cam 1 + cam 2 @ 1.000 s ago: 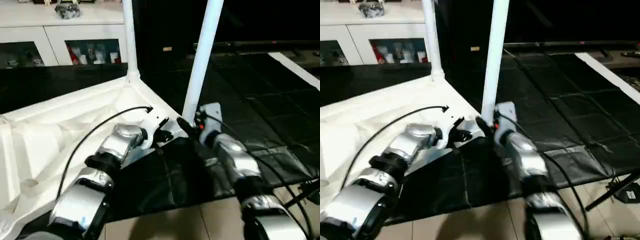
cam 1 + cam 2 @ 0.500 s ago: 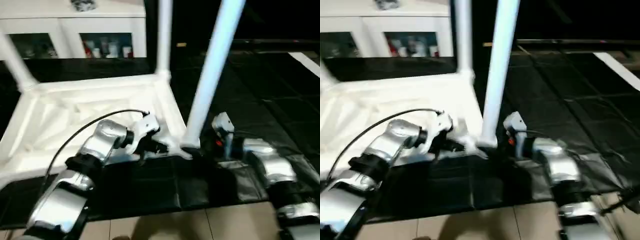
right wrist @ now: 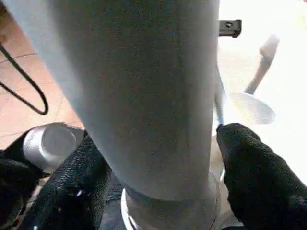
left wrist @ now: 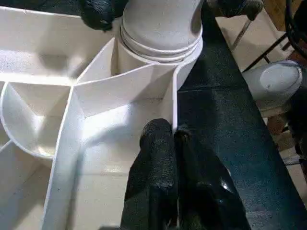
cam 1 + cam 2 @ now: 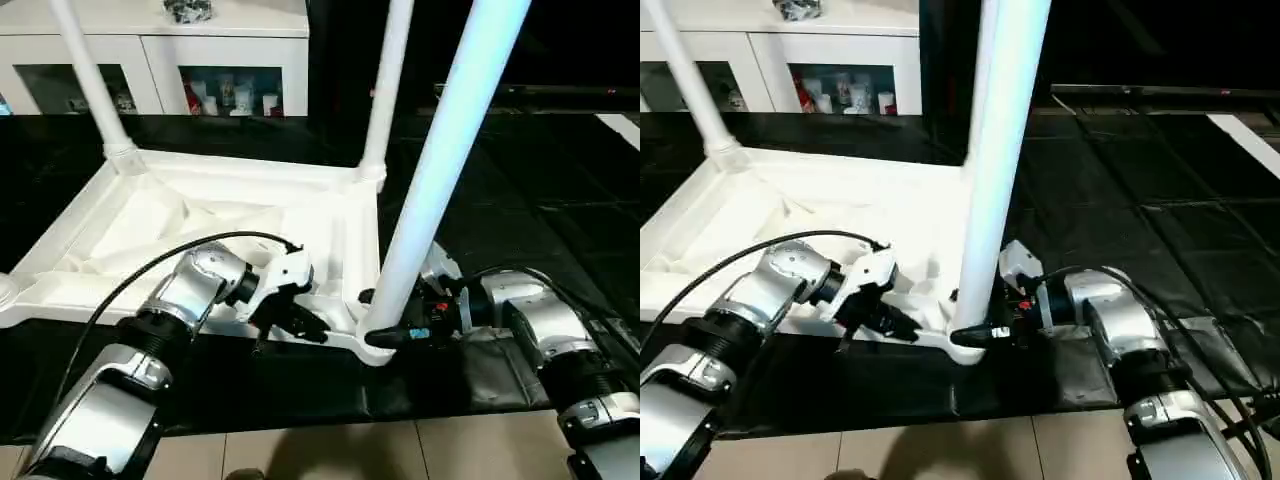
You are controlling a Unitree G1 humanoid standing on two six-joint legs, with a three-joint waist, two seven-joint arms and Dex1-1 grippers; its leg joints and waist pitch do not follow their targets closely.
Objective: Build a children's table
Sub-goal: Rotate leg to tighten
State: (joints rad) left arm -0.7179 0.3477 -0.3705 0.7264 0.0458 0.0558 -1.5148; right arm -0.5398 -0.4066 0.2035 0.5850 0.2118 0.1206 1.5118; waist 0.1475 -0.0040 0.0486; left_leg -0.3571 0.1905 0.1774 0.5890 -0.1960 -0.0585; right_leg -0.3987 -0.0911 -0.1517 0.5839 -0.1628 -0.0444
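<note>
Right gripper (image 3: 153, 191) clamps the base of the near leg (image 5: 440, 170), left gripper (image 4: 173, 143) pinches the tabletop (image 5: 200, 215) rim beside it.

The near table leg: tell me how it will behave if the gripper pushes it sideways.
The near leg looks stiff: it stands straight. Tall and seated in the tabletop corner socket, it would probably lever that corner rather than slide. Its smooth round surface may slip between the right gripper fingers.
</note>
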